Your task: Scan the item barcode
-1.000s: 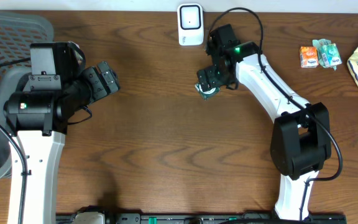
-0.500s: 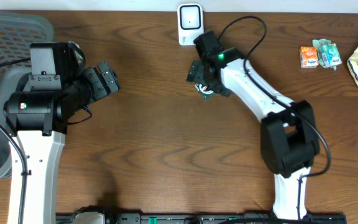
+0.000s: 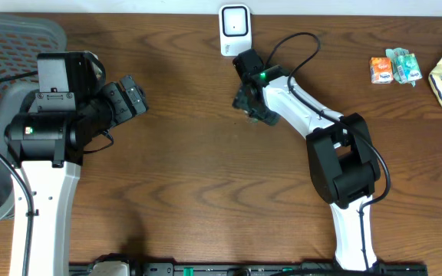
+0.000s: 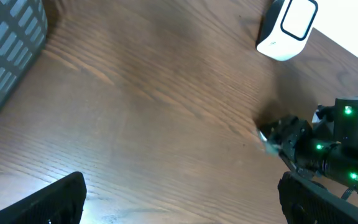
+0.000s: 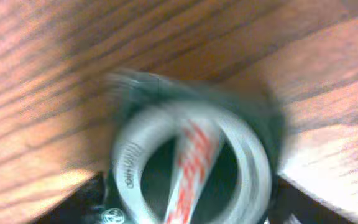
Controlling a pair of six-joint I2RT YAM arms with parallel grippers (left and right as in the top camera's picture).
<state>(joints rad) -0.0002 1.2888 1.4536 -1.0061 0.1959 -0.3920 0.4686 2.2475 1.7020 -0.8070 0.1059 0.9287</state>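
**Right gripper swings left onto the item**

Over the past second the right gripper has swung left and drawn in toward the scanner; the left arm has not moved. A grey basket sits at far left. Beside it, the left gripper hovers over the tabletop with its jaws spread wide. The white scanner stands at the far edge. Just nearer, the right gripper straddles the item, a blurred round green-and-white thing with a red stripe. Whether the jaws grip it cannot be told. Snack packets lie far right.
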